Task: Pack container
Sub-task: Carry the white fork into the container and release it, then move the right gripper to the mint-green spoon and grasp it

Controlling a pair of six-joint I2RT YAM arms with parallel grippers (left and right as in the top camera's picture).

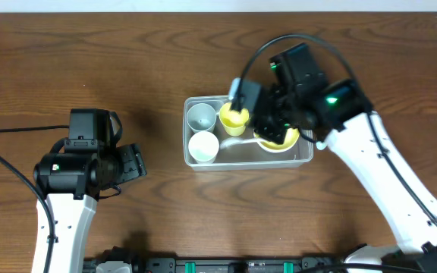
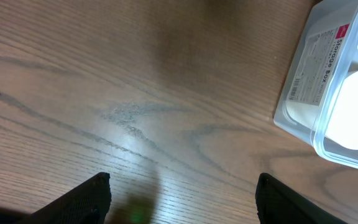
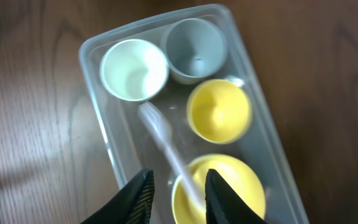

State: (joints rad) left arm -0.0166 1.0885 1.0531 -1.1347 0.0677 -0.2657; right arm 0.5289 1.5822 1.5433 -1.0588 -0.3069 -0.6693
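The clear container (image 1: 249, 164) sits mid-table and holds a grey cup (image 1: 201, 116), a white cup (image 1: 203, 146), a yellow cup (image 1: 233, 117) and a yellow bowl (image 1: 279, 140). A white plastic fork is dropping slanted into the container (image 3: 98, 81), its handle above the yellow bowl (image 3: 229, 186). My right gripper (image 3: 179, 176) hovers over that handle, open, with a gap on both sides of it. My left gripper (image 1: 136, 163) stands open over bare table, left of the container (image 2: 303, 87).
The wooden table stretches all round the container. The right arm's black wrist and cable hang over the container's right half. The left arm stands at the front left. A label reading "Storage Box" shows on the container's end wall.
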